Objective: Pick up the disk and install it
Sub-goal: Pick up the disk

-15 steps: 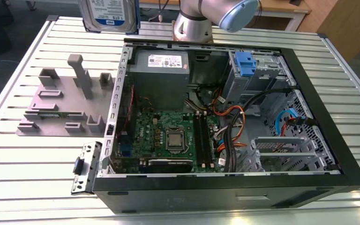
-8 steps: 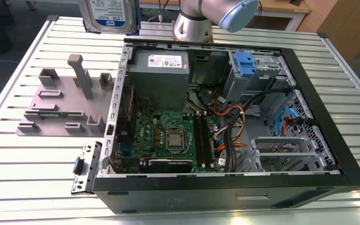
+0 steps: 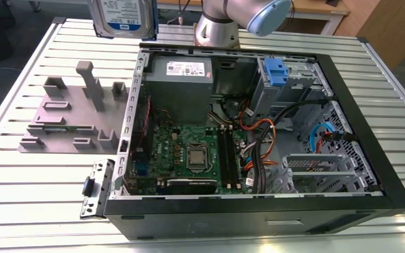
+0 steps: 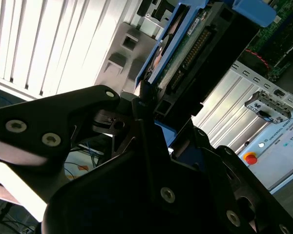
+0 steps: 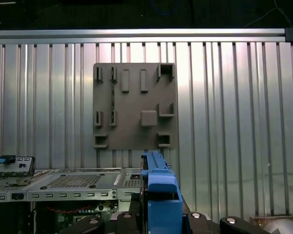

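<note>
Your gripper [image 4: 167, 116] is clamping the disk [image 4: 185, 53]. In the second wrist view its black fingers [image 4: 142, 105] are pressing against the blue caddy frame on either side, and the drive's connector edge and green circuit board are facing the camera. In the first wrist view the gripper [image 5: 161, 218] is closing on the caddy's blue edge [image 5: 159, 187], which is running straight out between the two black finger bodies.

In the exterior view the disk [image 3: 122, 18] is hanging in the air, clear of the slatted metal table [image 3: 19, 174]. It is standing upright with its white-and-blue label facing the camera. You are seeing it to the exterior view's left of the arm [image 3: 259, 13], above the far corner of the open computer case [image 3: 371, 158] on that side.

Inside the case, another blue caddy [image 3: 276, 71] is sitting in the drive bay at the far end, well apart from the held disk. The grey power supply [image 3: 180, 79] is lying beside that bay, and the green motherboard [image 3: 188, 153] is lying nearer the camera.

A grey fixture plate [image 3: 61, 116] is resting on the table to the exterior view's left of the case. In the first wrist view that plate [image 5: 134, 105] is showing beyond the caddy's edge. A small metal bracket [image 3: 95, 187] is lying on the table beside the case's near corner.
</note>
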Tool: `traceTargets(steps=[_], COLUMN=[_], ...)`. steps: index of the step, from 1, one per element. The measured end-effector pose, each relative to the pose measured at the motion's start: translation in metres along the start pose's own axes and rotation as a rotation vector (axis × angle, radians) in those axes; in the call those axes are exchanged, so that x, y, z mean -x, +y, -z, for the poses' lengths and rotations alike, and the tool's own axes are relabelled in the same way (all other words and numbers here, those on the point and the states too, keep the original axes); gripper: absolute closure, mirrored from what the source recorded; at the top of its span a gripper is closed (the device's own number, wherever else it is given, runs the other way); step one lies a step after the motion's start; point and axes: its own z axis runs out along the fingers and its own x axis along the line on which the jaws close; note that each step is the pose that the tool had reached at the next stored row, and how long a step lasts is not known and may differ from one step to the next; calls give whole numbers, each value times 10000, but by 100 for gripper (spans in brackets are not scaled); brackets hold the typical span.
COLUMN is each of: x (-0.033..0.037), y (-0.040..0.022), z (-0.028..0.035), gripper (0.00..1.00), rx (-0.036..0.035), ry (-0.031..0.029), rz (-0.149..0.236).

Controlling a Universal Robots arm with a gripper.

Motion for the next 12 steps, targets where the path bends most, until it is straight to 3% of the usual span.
traceTargets(steps=[12], x=[-28], y=[-8], z=[0], gripper=[64], rx=[0], ry=[0], rz=[0])
